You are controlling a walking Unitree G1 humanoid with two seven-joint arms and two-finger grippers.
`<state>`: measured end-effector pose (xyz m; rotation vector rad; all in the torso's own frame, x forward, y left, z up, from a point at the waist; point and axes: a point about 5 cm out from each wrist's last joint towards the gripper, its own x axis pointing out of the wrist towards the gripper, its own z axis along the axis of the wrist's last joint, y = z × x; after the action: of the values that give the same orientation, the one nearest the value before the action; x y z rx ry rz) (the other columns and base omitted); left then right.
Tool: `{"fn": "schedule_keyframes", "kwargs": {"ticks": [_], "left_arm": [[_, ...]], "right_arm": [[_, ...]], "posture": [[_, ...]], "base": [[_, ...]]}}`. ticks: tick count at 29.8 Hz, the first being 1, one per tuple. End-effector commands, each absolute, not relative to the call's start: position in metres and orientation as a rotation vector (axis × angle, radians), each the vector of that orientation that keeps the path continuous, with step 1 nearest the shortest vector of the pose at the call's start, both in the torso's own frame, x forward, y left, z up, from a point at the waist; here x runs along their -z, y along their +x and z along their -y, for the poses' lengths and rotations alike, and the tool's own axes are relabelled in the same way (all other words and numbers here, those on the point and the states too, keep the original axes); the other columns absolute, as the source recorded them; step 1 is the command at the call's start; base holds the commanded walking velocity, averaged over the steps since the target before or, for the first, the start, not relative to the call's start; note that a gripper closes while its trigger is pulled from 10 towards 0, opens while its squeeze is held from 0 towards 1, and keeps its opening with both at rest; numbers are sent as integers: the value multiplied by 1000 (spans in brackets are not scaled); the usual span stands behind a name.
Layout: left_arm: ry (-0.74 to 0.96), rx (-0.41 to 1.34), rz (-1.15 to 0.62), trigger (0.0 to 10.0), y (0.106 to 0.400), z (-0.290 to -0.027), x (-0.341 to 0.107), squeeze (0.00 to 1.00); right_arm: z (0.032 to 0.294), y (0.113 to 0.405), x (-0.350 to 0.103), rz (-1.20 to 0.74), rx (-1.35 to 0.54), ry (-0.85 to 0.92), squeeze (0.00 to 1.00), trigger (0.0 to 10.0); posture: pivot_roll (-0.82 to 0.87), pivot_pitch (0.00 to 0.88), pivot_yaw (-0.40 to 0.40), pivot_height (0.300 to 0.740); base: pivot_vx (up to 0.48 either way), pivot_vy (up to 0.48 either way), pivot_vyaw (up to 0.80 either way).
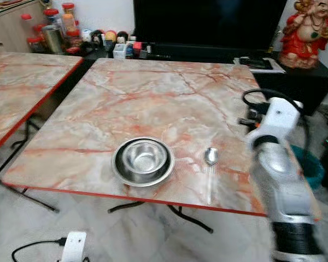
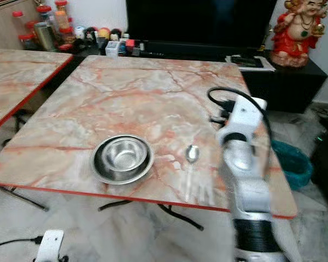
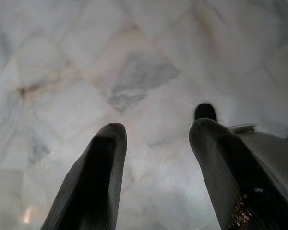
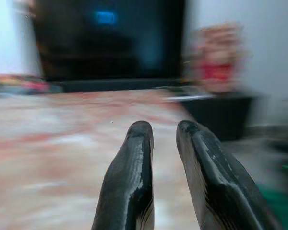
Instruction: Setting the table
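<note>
A steel bowl (image 1: 145, 155) sits inside a steel plate (image 1: 120, 173) near the front edge of the marble table (image 1: 153, 93). Just right of them lies a spoon (image 1: 211, 156) with its bowl end pointing away from me. My right arm (image 1: 276, 164) is raised over the table's right front corner, to the right of the spoon. In the right wrist view my right gripper (image 4: 164, 127) is open by a narrow gap, empty, and points across the tabletop. My left gripper (image 3: 156, 127) hangs open over the floor.
A second marble table (image 1: 22, 82) stands to the left with a gap between. Behind the table are a dark TV (image 1: 208, 22), jars (image 1: 60, 27) and a red statue (image 1: 308, 33). A teal basket (image 1: 315, 168) is on the floor at the right.
</note>
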<state>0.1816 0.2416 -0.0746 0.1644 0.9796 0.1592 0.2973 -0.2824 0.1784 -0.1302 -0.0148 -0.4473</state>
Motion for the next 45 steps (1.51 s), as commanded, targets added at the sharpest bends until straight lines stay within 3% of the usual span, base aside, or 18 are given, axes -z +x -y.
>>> {"fn": "schedule_keyframes", "kwargs": {"ticks": [1, 4, 5, 9, 10, 11, 12, 15, 19, 29, 30, 31, 35, 41, 45], "left_arm": [[180, -160, -997, 10000, 177, -244, 76, 0], [179, -159, -996, 10000, 177, -244, 76, 0], [179, -158, -996, 10000, 176, -244, 77, 0], [179, -158, -995, 10000, 176, -244, 77, 0], [177, -161, -994, 10000, 176, -244, 77, 0], [177, -161, -994, 10000, 176, -244, 77, 0], [176, -163, -995, 10000, 176, -244, 77, 0], [176, -164, -996, 10000, 176, -244, 77, 0], [166, -170, -998, 10000, 175, -243, 77, 0], [167, -159, -1006, 10000, 175, -243, 78, 0], [167, -159, -1006, 10000, 175, -243, 78, 0], [169, -156, -1010, 10000, 175, -242, 78, 0], [156, -158, -1012, 10000, 174, -242, 78, 0], [131, -176, -1012, 10000, 173, -241, 79, 0], [130, -178, -1015, 10000, 172, -242, 79, 0]], "right_arm": [[320, 278, -163, -25, 603, -150, 0, 10000], [332, 269, -152, -61, 662, -169, 0, 10000], [348, 256, -137, -111, 761, -187, 0, 10000], [353, 252, -132, -124, 791, -193, 0, 10000], [372, 226, -96, -287, 918, -218, 0, 10000], [372, 226, -96, -287, 918, -218, 0, 10000], [381, 204, -69, -408, 1001, -199, 0, 10000], [383, 193, -54, -464, 1043, -186, 0, 10000], [371, 163, -8, -680, 1073, -184, 0, 10000], [342, 141, 41, -916, 940, -144, 0, 10000], [342, 141, 41, -916, 940, -144, 0, 10000], [326, 144, 53, -940, 816, -47, 0, 10000], [295, 149, 67, -920, 546, 25, 0, 10000], [290, 125, 79, -960, 593, 126, 0, 10000], [285, 124, 81, -928, 549, 165, 0, 10000]], "posture": [[-31, 0, -17, 740], [-31, 0, -15, 740], [-30, 0, -18, 740], [-30, 0, -18, 740], [-22, 0, -22, 740], [-22, 0, -22, 740], [-22, 0, -22, 740], [-22, 0, -22, 740], [-18, 0, -29, 740], [-20, 0, -28, 740], [-20, 0, -28, 740], [-22, 1, -31, 740], [-15, 1, -37, 740], [1, 10, -42, 740], [-8, 15, -38, 740]], "base": [[0, 0, 0], [0, 0, 0], [0, 0, 0], [0, 0, 0], [0, 0, 0], [0, 0, 0], [0, 0, 0], [0, 0, 0], [0, 0, 0], [0, 0, 0], [0, 0, 0], [0, 0, 0], [0, 0, 0], [0, 0, 0], [0, 0, 0]]}}
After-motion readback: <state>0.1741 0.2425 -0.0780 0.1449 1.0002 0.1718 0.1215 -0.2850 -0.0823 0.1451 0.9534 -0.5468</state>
